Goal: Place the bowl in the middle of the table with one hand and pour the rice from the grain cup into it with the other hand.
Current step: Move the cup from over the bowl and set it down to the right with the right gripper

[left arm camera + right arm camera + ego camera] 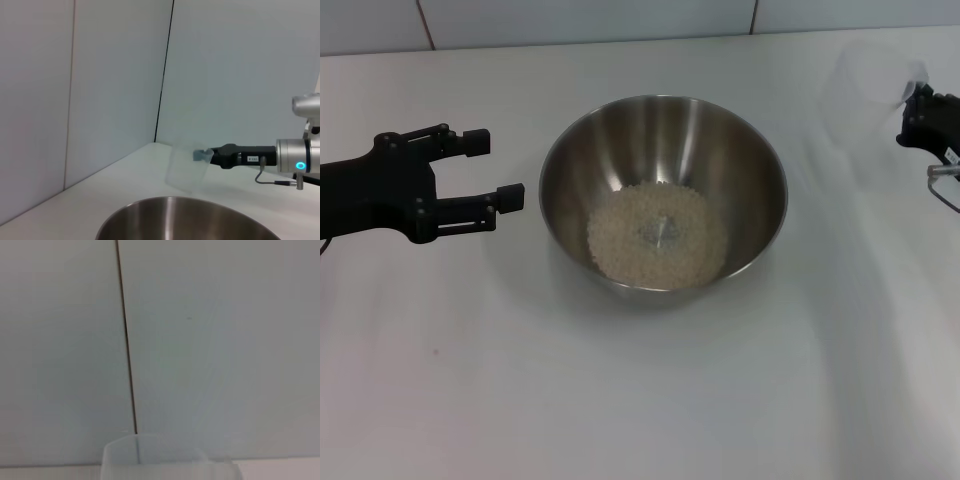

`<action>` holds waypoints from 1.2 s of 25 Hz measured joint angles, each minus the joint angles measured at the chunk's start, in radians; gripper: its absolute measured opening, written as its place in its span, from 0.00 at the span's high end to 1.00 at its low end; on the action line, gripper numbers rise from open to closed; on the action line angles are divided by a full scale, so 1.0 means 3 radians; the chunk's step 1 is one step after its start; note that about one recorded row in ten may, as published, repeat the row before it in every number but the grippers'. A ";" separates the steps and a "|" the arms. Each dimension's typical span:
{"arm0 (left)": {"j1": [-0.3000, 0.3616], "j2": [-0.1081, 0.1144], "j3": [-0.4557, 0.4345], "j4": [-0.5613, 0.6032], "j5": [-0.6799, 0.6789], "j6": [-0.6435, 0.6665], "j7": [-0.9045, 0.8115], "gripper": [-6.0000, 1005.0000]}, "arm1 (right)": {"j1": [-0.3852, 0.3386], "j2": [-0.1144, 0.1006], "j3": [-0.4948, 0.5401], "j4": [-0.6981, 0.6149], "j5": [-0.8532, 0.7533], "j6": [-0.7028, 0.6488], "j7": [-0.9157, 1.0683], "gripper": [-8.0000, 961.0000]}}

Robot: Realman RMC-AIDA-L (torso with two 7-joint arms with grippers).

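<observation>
The bowl [663, 190] sits near the middle of the bench [640, 400], upright, its rim a full unbroken oval. The rice [658, 237] lies as a pale ring-shaped heap on the bowl's floor, with a small bare spot of steel showing at its centre; the grains stay well below the rim on every side.

The left gripper [502, 171] hovers at the bowl's 9 o'clock, jaws released and holding nothing, its two fingertips pointing toward the bowl wall. The lower fingertip is just beside the rim but apart from it — a narrow strip of bench shows between them.

The right gripper [917, 112] is out at the bowl's 2 o'clock, close to the right edge of the head view, jaws clenched on the grain cup [869, 90]. The cup is held off to the side, well apart from the bowl's rim, and no grains can be made out in it. In the left wrist view the cup [187, 167] hangs tilted above the bench beyond the bowl's far rim [185, 201], with the right gripper [204, 156] pinching its upper edge.

From 4 o'clock round to 8 o'clock the bench is bare white surface out to the frame's edge. Behind the bowl, at 12 o'clock, the bench meets a pale wall [620, 20] with dark vertical seams.
</observation>
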State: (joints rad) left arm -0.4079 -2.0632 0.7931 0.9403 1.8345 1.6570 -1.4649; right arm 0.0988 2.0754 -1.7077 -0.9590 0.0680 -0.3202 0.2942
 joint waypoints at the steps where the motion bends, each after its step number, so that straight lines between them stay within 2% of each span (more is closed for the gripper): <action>1: 0.0000 0.0000 0.0000 0.0000 0.0000 0.0000 0.0000 0.17 | 0.0014 0.0000 0.0012 0.0001 0.0006 0.0101 0.0001 0.97; 6: -0.0001 0.0000 0.0000 0.0000 0.0000 0.0000 0.0000 0.17 | 0.0096 0.0000 0.0014 0.0075 0.0003 0.0271 0.0001 0.97; 30: -0.0011 0.0000 0.0000 0.0000 0.0000 -0.0001 0.0000 0.17 | 0.0280 0.0000 -0.0010 0.0392 0.0019 0.0332 0.0006 0.97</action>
State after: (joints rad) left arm -0.4111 -2.0632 0.7930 0.9402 1.8346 1.6568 -1.4649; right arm 0.1826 2.0754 -1.7108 -0.8415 0.0737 -0.2207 0.2961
